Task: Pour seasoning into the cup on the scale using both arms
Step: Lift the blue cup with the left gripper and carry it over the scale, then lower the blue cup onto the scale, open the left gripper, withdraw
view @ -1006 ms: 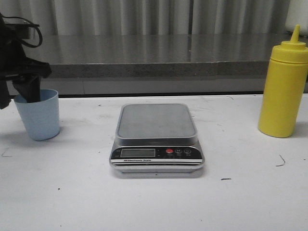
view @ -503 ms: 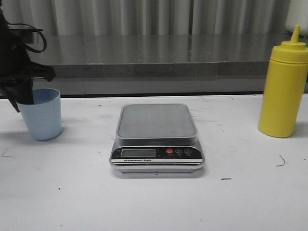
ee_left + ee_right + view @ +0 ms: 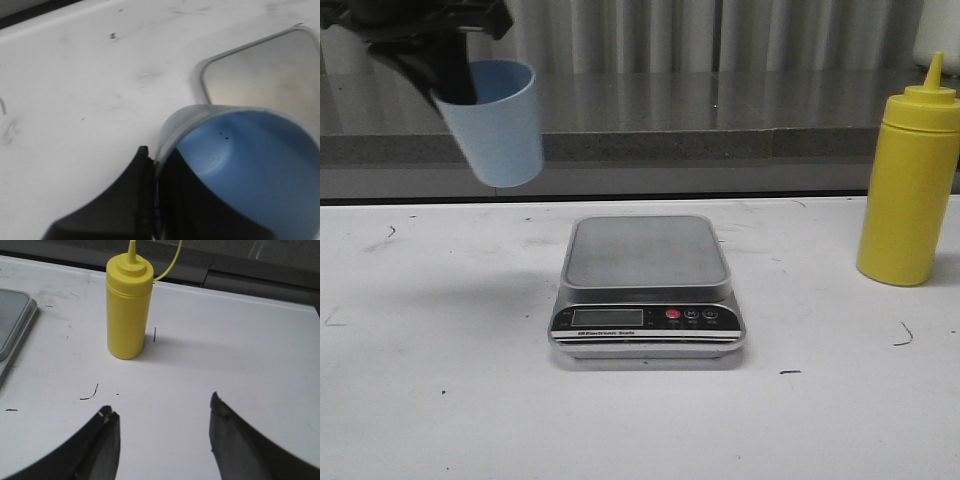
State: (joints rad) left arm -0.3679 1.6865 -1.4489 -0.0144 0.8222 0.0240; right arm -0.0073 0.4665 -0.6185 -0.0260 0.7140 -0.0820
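White and scuffed with small dark marks, the desk (image 3: 440, 420) runs the full width of the room in front of a grey counter ledge and pale vertical blinds. At the middle of the desk sits a flat silver scale (image 3: 646, 290) with a bare steel platform, a black front panel, a blank display, one red button and two dark ones.

Up at the far left, the left end effector (image 3: 448, 78) holds a pale blue cup (image 3: 497, 122) in the air, well above the desk and to the left of the scale. The cup is tilted, its open mouth leaning up and to the left. One black finger (image 3: 195, 205) sits inside the cup and the other presses the outside of the wall, so the rim is pinched between them. From the left wrist camera, the cup's blue inside (image 3: 250, 170) shows a few dark specks, and a corner of the scale platform (image 3: 265, 70) lies below and beyond it.

At the far right of the desk stands a tall yellow squeeze bottle (image 3: 909, 180), upright, with a pointed nozzle cap, well apart from the scale.

The right end effector (image 3: 165, 432) hangs over bare desk on the near side of the bottle (image 3: 128, 310), fingers spread wide and gripping nothing.
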